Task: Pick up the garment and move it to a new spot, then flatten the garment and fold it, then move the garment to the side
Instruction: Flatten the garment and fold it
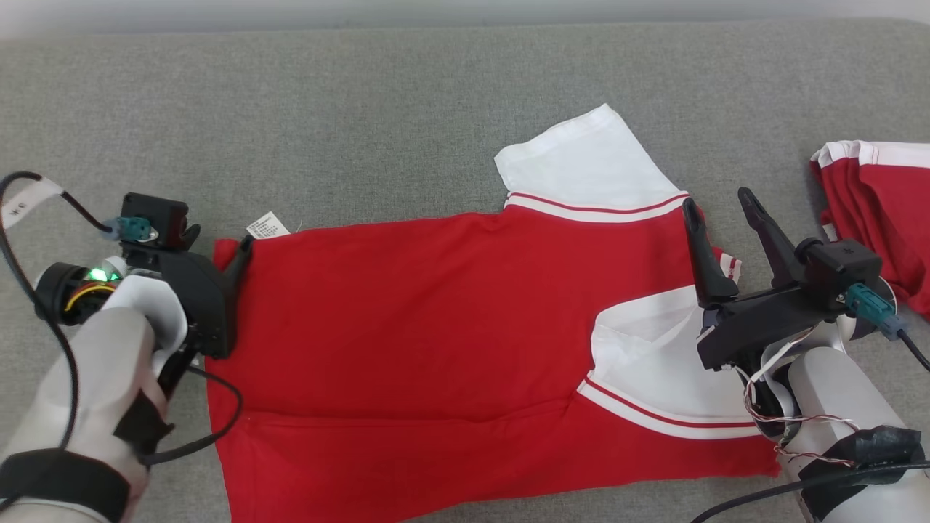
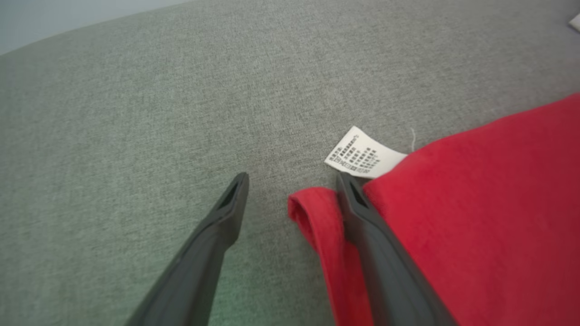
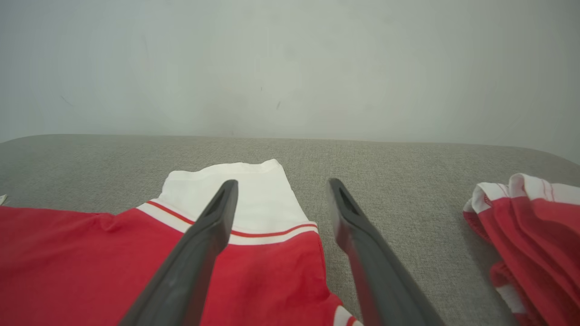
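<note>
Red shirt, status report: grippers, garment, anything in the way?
Left gripper open, straddling hem corner. Right gripper open beside white sleeve. Red shirt spread out, unheld. Second red garment lies apart at right.

Head view steeply down over garment (image 1: 436, 327), 2 wrist views low, close, sharing its edges

A bunched red cloth with white trim (image 1: 883, 218) lies to the right of the right gripper (image 1: 718, 198), apart from it. Grey woven upholstery (image 1: 363, 109) spreads ahead of the left gripper (image 2: 292, 176) and to its left. Beyond the right gripper's fingertips rises a pale wall (image 3: 290, 68).
</note>
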You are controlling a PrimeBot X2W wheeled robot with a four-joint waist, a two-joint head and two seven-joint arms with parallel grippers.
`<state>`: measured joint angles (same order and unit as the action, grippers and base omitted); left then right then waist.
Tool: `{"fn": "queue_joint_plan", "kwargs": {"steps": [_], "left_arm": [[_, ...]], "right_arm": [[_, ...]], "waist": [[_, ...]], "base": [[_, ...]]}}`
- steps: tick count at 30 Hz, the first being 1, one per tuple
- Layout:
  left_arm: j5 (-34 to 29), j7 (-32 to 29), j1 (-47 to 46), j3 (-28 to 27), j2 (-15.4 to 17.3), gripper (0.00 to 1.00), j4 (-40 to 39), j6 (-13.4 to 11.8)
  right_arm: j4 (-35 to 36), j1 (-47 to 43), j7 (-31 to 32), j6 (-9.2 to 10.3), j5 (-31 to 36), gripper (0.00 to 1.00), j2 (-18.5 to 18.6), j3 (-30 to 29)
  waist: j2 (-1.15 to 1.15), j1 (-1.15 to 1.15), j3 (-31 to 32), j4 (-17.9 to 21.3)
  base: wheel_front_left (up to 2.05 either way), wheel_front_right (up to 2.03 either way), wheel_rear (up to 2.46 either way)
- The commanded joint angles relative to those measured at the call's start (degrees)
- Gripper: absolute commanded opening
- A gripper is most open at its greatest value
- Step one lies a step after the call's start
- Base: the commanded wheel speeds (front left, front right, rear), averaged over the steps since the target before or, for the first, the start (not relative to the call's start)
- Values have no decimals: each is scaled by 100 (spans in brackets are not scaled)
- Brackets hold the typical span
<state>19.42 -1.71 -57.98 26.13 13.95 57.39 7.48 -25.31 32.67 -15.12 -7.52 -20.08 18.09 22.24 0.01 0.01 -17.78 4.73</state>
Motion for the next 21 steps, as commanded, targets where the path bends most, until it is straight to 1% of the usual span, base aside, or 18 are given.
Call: {"fn": "queue_joint_plan", "kwargs": {"steps": [1, 4, 8, 9, 17, 21], "left_arm": [[234, -122, -85, 189, 138, 100, -61, -4], [708, -280, -97, 517, 337, 100, -231, -4], [1264, -469, 9, 818, 533, 100, -363, -3], [1264, -469, 9, 818, 533, 100, -363, -3], [2380, -722, 160, 1155, 662, 100, -716, -3], [2692, -813, 153, 1358, 769, 100, -797, -3]], "right_arm": [[-1, 82, 2, 8, -20, 100, 9, 10], [8, 77, 2, 8, -22, 100, -6, -10], [1, 32, 2, 8, -27, 100, -13, -39], [1, 32, 2, 8, -27, 100, -13, -39], [-12, 108, 2, 7, 0, 100, 44, -94], [-20, 140, 2, 7, 6, 100, 24, -64]], "waist": [[-1, -1, -28, 5], [-1, -1, -51, -2], [-1, -1, -52, -28], [-1, -1, -52, -28], [-1, -1, -57, -143], [-1, -1, -55, -176]], "base": [[0, 0, 0], [0, 0, 0], [0, 0, 0], [0, 0, 0], [0, 0, 0], [0, 0, 0]]}}
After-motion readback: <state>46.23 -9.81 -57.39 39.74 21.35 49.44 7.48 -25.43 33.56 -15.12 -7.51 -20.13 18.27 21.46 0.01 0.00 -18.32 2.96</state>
